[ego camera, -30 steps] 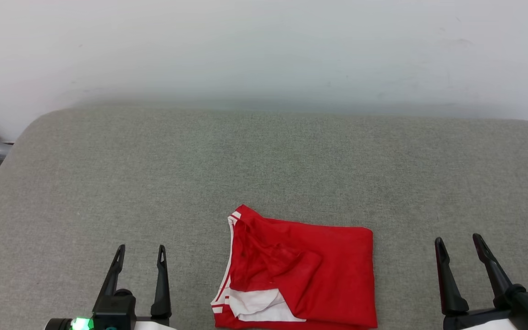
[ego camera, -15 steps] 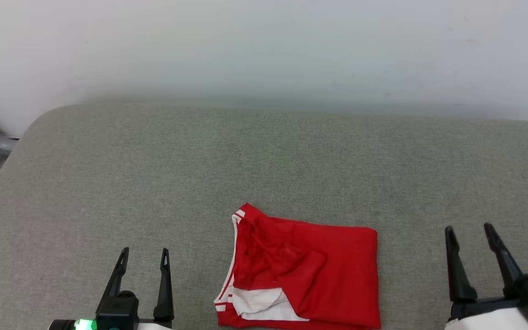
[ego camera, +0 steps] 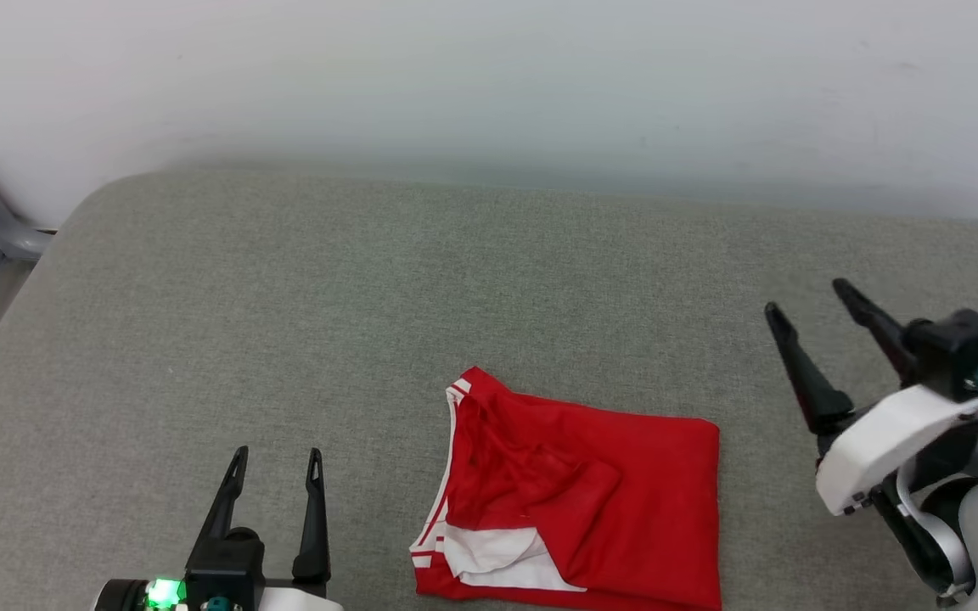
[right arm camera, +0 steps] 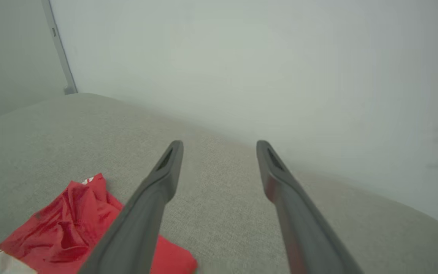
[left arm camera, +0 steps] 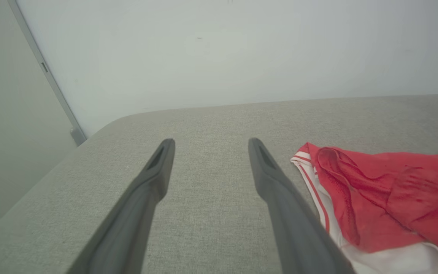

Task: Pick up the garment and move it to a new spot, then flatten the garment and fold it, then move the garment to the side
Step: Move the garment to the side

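Here the left gripper (ego camera: 278, 451) and right gripper (ego camera: 804, 296) gape empty, flanking the folded garment (ego camera: 625, 475).

Nothing legible anywhere: the folded garment (ego camera: 625, 475) shows plain red cloth and white trim (stripes, not letters), with no print facing up.
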`<state>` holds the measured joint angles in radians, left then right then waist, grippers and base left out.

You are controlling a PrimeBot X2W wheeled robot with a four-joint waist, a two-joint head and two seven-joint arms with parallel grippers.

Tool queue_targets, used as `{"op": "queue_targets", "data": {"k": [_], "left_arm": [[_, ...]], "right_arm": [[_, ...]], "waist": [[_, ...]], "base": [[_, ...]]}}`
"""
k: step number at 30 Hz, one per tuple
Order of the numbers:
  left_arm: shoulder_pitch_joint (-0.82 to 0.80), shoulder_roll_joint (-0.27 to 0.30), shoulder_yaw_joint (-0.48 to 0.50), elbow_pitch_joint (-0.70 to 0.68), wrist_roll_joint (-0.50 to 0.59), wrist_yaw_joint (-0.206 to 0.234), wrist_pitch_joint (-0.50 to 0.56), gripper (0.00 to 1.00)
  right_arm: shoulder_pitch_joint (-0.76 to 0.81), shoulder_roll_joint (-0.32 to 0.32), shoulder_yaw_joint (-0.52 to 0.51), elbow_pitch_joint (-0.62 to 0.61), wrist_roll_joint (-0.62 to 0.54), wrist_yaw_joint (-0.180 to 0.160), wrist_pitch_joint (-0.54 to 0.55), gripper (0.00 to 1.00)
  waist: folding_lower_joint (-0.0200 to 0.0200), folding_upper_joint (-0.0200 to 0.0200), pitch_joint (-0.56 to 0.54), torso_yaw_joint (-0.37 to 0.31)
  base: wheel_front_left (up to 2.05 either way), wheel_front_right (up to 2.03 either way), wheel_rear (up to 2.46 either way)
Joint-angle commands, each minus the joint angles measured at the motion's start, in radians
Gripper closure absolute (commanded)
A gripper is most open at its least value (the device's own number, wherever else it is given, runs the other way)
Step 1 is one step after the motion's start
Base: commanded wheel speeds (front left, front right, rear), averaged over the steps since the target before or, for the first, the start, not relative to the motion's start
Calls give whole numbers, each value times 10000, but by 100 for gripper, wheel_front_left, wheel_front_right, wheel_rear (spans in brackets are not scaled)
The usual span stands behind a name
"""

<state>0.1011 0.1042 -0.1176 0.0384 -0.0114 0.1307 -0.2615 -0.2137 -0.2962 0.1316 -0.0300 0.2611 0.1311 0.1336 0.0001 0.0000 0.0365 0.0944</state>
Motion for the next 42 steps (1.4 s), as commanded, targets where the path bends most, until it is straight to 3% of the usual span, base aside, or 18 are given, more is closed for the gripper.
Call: {"op": "queue_targets", "data": {"k": [1,11,17,30,37,38,39,42], "left_arm": [[-94,-2,24,18,-21,-36,-49,0],[-218,-42,21,-24,-14,0,-49,0],[-369,-83,-64,-56,-10,-19,-49,0],[-1090,-225,-240,-6,-26,-117,-50,0],[-1183,-246,-222,82,2,-108,-50,0],[-1151,-240,-214,96,5,-103,-50,0],[-1112,-234,-219,112,12,-104,-50,0],[-1066,-236,-266,166,34,-124,-50,0]], "right_arm": [[-163,-205,363,81,325,-8,551,0],[-616,-1345,2300,483,2553,-8,4430,0],[-725,-1727,2729,950,3591,-9,5862,0],[-771,-1213,3546,2643,3921,-7,6093,0],[-714,-1181,4105,3108,4096,-7,5304,0],[-807,-1185,4108,3092,4119,-7,5118,64],[-922,-1195,4132,3069,4105,-7,4961,100],[-1213,-1268,4176,2947,4122,-9,4481,100]], "waist": [[-1,0,24,35],[-1,0,226,151],[-1,0,528,292],[-1,0,1657,745],[-1,0,1726,773],[-1,0,1702,748],[-1,0,1663,718],[-1,0,1553,662]], "base": [[0,0,0],[0,0,0],[0,0,0],[0,0,0],[0,0,0],[0,0,0],[0,0,0],[0,0,0]]}}
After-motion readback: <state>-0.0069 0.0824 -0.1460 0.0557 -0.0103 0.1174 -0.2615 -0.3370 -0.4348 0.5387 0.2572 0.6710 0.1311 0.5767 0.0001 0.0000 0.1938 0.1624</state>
